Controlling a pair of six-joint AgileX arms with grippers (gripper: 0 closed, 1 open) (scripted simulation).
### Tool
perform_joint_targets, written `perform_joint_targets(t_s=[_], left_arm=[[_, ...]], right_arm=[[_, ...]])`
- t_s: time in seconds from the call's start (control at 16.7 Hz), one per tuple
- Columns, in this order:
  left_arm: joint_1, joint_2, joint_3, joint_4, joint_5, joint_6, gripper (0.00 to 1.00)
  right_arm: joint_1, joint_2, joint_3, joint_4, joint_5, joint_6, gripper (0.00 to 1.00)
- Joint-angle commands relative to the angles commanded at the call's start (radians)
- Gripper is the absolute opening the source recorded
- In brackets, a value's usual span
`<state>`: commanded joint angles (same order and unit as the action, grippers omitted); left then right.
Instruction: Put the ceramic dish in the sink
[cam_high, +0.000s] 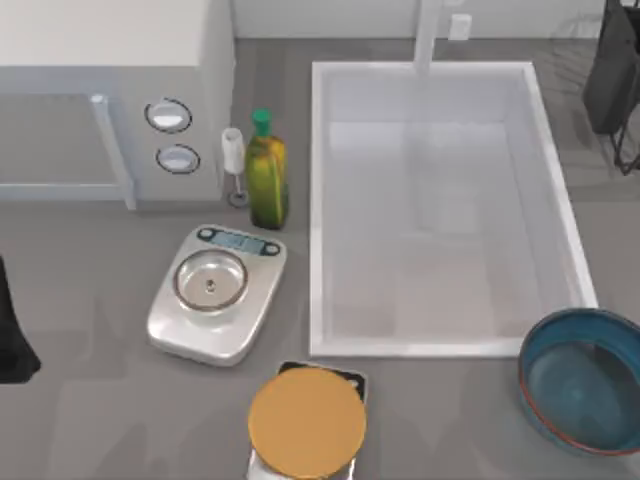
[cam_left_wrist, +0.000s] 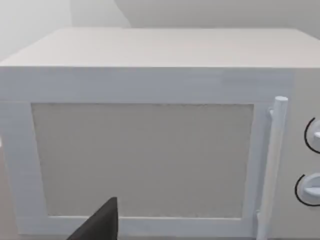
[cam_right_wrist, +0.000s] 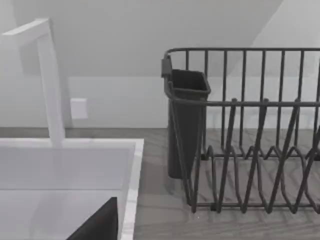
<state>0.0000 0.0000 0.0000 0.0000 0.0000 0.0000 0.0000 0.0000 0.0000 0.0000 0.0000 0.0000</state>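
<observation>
Top view: ceramic dish (cam_high: 583, 379) sits just outside the sink (cam_high: 318, 210); finger spread cannot be told.

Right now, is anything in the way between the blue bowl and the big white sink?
Nothing visible stands between them. The ceramic dish sits on the table just off the sink's near right corner, almost against its raised rim. That rim is all it has to clear. The scale, yellow disc and bottle are on the sink's left side.

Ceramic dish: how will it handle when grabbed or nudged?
The ceramic dish looks rigid and glossy, so probably slippery at its thin rim. It is deep and wide, so likely heavy. Sitting upright, it should slide rather than roll; ceramic may chip against the sink rim.
</observation>
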Motion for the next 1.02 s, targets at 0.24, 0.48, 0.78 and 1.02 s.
perform_joint_targets(t_s=[0.24,0.48,0.78,1.02], left_arm=[[0.0,0.0,0.0,0.0,0.0,0.0,1.0],[0.0,0.0,0.0,0.0,0.0,0.0,1.0],[0.0,0.0,0.0,0.0,0.0,0.0,1.0],[0.0,0.0,0.0,0.0,0.0,0.0,1.0]], right_arm=[[0.005,0.034,0.034,-0.034,0.0,0.005,1.0],[0.027,0.228,0.203,-0.213,0.002,0.031,1.0],[0.066,0.675,0.5,-0.574,0.007,0.074,1.0],[0.1,1.023,0.733,-0.855,0.009,0.107,1.0]])
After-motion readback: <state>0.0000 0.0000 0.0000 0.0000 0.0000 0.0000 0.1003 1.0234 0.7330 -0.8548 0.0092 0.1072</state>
